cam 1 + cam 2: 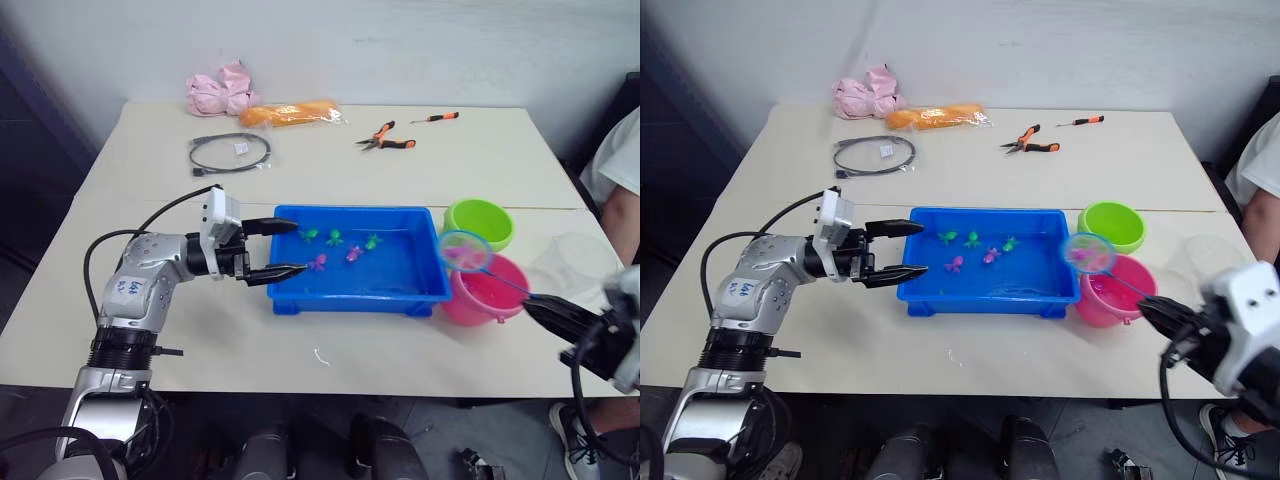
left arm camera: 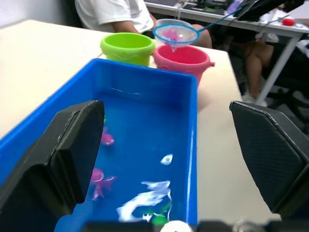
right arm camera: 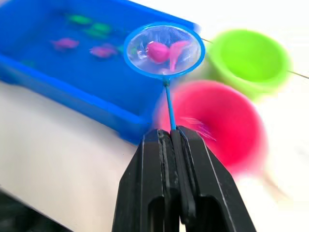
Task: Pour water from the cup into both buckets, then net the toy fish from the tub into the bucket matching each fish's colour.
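a blue handwritten mark sits on the left arm's grey shell, too small to read. the right gripper (image 3: 175, 133) has its fingers pressed together on the thin handle of the net (image 3: 164, 50), which hangs above the pink bucket (image 1: 487, 290), at the edge nearest the tub (image 1: 356, 297); a pink fish (image 3: 161, 51) lies in the mesh. the green bucket (image 1: 479, 222) stands just behind the pink one, both just beside the tub's right end. the left gripper (image 1: 288, 247) has its fingers spread, astride the tub's left wall. green and pink fish (image 1: 340, 247) lie toward the back of the tub. the clear cup (image 1: 570, 264) near the table's right edge is faint and hard to make out. a seated person (image 1: 622, 170) is cut off at the right. pliers (image 1: 385, 137) and a coiled cable (image 1: 230, 152) lie well behind, with bare table between.
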